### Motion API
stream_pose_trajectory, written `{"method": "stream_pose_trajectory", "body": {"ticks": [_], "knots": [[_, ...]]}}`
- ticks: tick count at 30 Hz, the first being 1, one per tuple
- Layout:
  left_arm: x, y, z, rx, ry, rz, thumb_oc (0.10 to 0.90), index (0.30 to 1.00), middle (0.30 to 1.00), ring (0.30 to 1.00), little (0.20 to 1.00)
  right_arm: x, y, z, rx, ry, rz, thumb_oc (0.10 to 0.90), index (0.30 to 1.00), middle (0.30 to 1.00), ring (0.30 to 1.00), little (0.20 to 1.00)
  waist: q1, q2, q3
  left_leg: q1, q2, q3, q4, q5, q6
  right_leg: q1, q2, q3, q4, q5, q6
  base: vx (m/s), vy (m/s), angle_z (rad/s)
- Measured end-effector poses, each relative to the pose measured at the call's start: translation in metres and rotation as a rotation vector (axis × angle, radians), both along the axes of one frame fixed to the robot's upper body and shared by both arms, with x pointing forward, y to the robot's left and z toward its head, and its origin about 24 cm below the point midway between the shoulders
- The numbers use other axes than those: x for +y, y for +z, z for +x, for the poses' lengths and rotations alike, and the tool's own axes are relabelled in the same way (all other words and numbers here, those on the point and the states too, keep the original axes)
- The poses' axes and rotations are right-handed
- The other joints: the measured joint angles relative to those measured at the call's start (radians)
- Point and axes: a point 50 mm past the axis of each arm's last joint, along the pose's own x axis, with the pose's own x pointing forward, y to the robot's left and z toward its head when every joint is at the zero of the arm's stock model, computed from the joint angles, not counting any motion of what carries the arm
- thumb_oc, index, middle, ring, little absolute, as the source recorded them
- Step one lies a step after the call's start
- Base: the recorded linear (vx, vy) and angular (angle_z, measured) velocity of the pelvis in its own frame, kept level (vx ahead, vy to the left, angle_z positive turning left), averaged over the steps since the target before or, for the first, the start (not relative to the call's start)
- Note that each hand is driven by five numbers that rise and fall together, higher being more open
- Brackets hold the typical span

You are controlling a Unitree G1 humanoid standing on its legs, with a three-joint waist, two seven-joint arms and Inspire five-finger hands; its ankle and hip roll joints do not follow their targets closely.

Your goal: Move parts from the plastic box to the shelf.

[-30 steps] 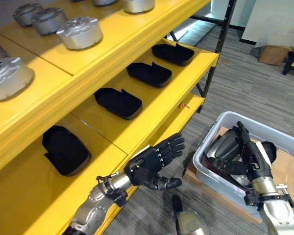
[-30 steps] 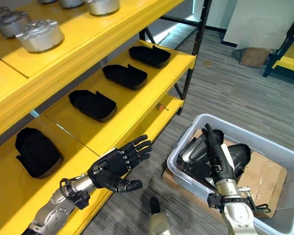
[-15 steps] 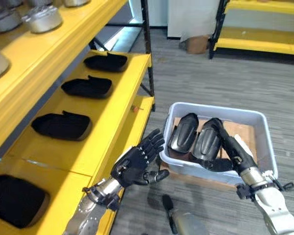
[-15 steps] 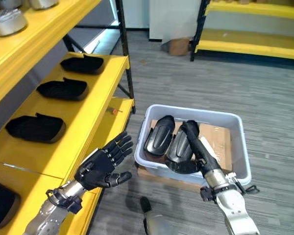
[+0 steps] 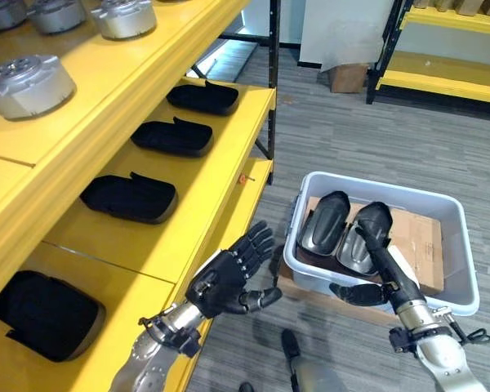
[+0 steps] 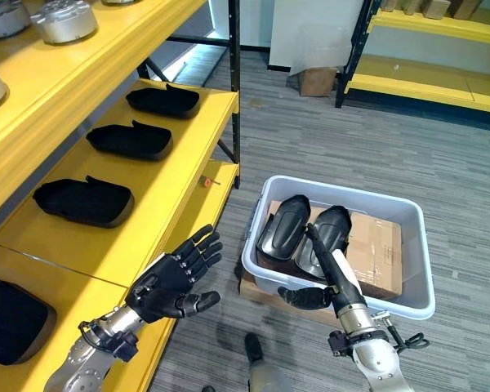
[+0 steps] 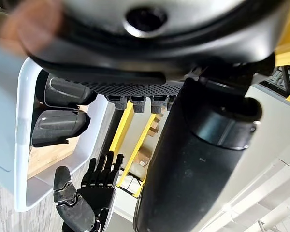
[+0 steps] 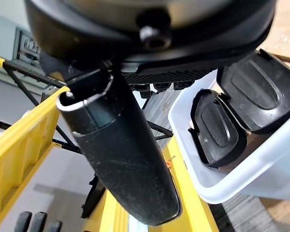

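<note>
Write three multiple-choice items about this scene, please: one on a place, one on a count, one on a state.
1. Where does the plastic box stand?
A. on the top shelf
B. on cardboard beside the yellow shelf
C. on a table

2. How many dark parts lie in the box?
A. two
B. four
C. none

3. How is the left robot hand?
A. shut on a part
B. pressing on the box
C. open, holding nothing

Key: 1 B, the box sits on cardboard right of the shelf. 2 A, two parts lie side by side beside brown cardboard. 3 C, its fingers are spread in the air, while the right robot hand reaches over the box.
</note>
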Motion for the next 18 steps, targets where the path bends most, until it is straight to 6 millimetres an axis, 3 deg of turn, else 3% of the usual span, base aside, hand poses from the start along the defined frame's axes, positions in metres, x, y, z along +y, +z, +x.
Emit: {"method": "stream_pose_trajectory", "body": {"ticks": [1,2,4,6,7,8,10,14,18], "knots": [[0.002,0.001,0.001,-0.004,0.004,0.007,0.900,1.000,1.000,1.000,1.000,0.005,0.001,0.006,-0.011,0.021,-0.006,0.900,1.000,1.000,1.000,1.000,0.015,-0.007,0.003,0.000,0.006,0.036,0.002,-0.001,0.002,-0.010,0.004,-0.025,-0.005,0.024,0.024,-0.01,-0.081,-0.59],[0.001,0.003,0.004,-0.015,0.000,0.009,0.900,1.000,1.000,1.000,1.000,0.008,0.002,0.012,-0.028,0.025,-0.015,0.900,1.000,1.000,1.000,1.000,0.021,-0.028,0.008,0.003,0.013,0.049,0.002,-0.002,0.003,-0.003,-0.015,-0.089,-0.014,-0.032,0.050,0.00,-0.090,-0.44],[-0.004,0.002,0.005,-0.015,0.002,-0.023,0.900,1.000,1.000,1.000,1.000,0.003,-0.002,0.014,-0.019,-0.003,-0.027,0.900,1.000,1.000,1.000,1.000,0.024,-0.013,0.015,0.004,0.043,0.047,0.011,-0.001,0.004,-0.010,-0.031,-0.151,0.050,-0.092,0.053,0.03,-0.087,-0.01],[-0.006,0.002,0.005,-0.020,-0.005,-0.029,0.900,1.000,1.000,1.000,1.000,0.000,-0.005,0.014,-0.009,-0.030,-0.030,0.900,1.000,1.000,1.000,1.000,0.036,-0.010,0.014,0.008,0.059,0.040,0.012,-0.001,0.002,0.006,-0.081,-0.150,0.098,-0.110,0.070,0.02,-0.086,0.06],[-0.004,0.002,0.005,-0.018,-0.005,-0.020,0.900,1.000,1.000,1.000,1.000,0.001,-0.005,0.013,-0.010,-0.033,-0.028,0.900,1.000,1.000,1.000,1.000,0.044,-0.024,0.013,0.016,0.053,0.035,0.012,-0.002,-0.002,0.045,-0.125,-0.146,0.086,-0.096,0.077,0.02,-0.217,0.07],[-0.001,0.002,0.005,-0.016,-0.006,-0.003,0.900,1.000,1.000,1.000,1.000,0.002,-0.003,0.015,-0.021,-0.033,-0.022,0.900,1.000,1.000,1.000,1.000,0.048,-0.035,0.013,0.019,0.055,0.025,0.012,0.001,-0.023,0.078,-0.134,-0.099,0.043,-0.109,0.085,0.02,-0.308,0.04],[0.002,-0.001,0.002,0.006,-0.011,0.012,0.900,1.000,1.000,1.000,1.000,0.004,0.001,0.020,-0.037,-0.040,-0.018,0.900,1.000,1.000,1.000,1.000,0.041,-0.021,0.013,0.021,0.087,0.033,-0.007,0.020,-0.054,0.091,-0.103,-0.105,0.004,-0.087,0.066,-0.02,-0.251,0.01],[0.001,-0.006,-0.002,0.028,-0.024,0.012,0.900,1.000,1.000,1.000,1.000,-0.002,0.005,0.023,-0.057,-0.092,-0.018,0.900,1.000,1.000,1.000,1.000,0.035,-0.026,0.015,0.028,0.129,0.056,-0.007,0.024,-0.087,0.116,-0.059,-0.121,-0.048,-0.059,0.037,-0.04,-0.245,-0.09],[0.000,-0.006,-0.001,0.035,-0.035,0.021,0.900,1.000,1.000,1.000,1.000,-0.003,0.004,0.024,-0.059,-0.124,-0.012,0.900,1.000,1.000,1.000,1.000,0.011,-0.026,0.015,0.031,0.142,0.055,-0.011,0.031,-0.104,0.118,-0.046,-0.124,-0.049,-0.073,0.052,0.00,-0.200,-0.03]]}}
